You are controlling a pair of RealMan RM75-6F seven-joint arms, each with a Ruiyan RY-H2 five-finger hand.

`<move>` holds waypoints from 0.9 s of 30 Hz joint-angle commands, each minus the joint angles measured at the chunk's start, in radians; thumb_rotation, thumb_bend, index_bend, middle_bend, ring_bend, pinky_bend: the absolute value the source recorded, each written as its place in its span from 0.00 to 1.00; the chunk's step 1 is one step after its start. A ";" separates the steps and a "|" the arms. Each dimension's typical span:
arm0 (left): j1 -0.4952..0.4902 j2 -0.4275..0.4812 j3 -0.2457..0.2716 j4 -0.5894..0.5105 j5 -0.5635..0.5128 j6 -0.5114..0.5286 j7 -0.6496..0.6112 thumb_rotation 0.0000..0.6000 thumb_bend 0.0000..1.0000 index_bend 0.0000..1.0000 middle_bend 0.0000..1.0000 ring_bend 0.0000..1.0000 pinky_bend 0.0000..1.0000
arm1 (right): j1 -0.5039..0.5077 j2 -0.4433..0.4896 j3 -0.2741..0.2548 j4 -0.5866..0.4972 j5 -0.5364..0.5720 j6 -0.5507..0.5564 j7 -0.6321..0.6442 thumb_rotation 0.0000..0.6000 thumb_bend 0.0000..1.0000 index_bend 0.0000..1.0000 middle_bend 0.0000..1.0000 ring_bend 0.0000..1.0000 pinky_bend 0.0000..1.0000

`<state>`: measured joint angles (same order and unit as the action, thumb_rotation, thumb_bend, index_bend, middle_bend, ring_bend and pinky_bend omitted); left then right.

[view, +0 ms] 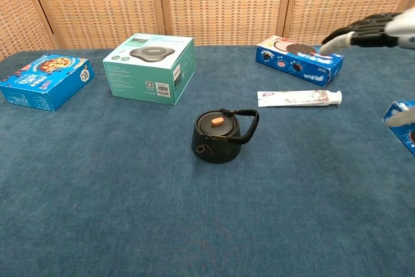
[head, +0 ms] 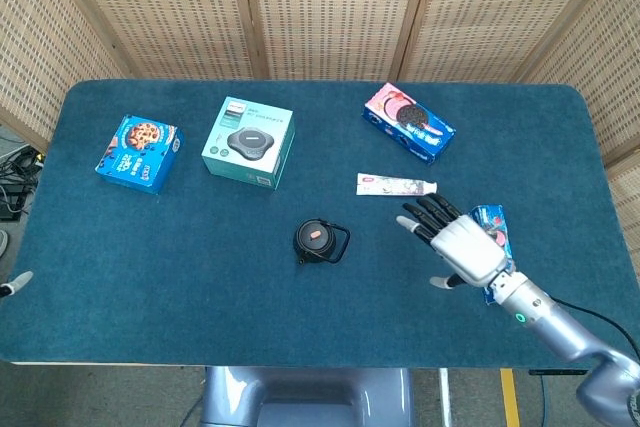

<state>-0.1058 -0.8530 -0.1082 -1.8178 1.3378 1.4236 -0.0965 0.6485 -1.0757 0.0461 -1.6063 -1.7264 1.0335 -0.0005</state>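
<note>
Right hand point(head: 458, 245) is hovering with fingers spread above blue tablecloth point(head: 200, 247), between toothpaste tube point(head: 397, 184) and blue cookie box point(head: 495, 237), holding nothing.
</note>
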 commanded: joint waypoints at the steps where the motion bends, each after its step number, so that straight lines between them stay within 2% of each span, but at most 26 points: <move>1: -0.003 0.000 -0.003 0.006 -0.012 -0.009 -0.005 1.00 0.00 0.00 0.00 0.00 0.00 | 0.107 -0.063 0.039 0.048 0.000 -0.127 0.033 0.84 0.22 0.19 0.19 0.12 0.00; 4: -0.009 -0.003 -0.006 0.017 -0.027 -0.024 -0.007 1.00 0.00 0.00 0.00 0.00 0.00 | 0.156 -0.120 0.054 0.070 0.027 -0.196 -0.018 0.85 0.22 0.23 0.23 0.16 0.00; 12: -0.016 -0.005 -0.012 0.016 -0.036 -0.034 0.001 1.00 0.00 0.00 0.00 0.00 0.00 | 0.210 -0.200 0.062 0.069 0.090 -0.279 -0.124 0.85 0.22 0.28 0.28 0.20 0.00; 20: -0.018 -0.007 -0.012 0.015 -0.036 -0.036 0.004 1.00 0.00 0.00 0.00 0.00 0.00 | 0.231 -0.249 0.071 0.070 0.163 -0.306 -0.226 0.85 0.23 0.29 0.30 0.21 0.00; 27: -0.015 -0.006 -0.011 0.016 -0.030 -0.032 -0.003 1.00 0.00 0.00 0.00 0.00 0.00 | 0.239 -0.261 0.052 0.068 0.197 -0.326 -0.285 0.84 0.23 0.31 0.33 0.22 0.00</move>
<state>-0.1206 -0.8588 -0.1191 -1.8017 1.3077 1.3919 -0.0996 0.8855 -1.3343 0.1031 -1.5363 -1.5324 0.7105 -0.2755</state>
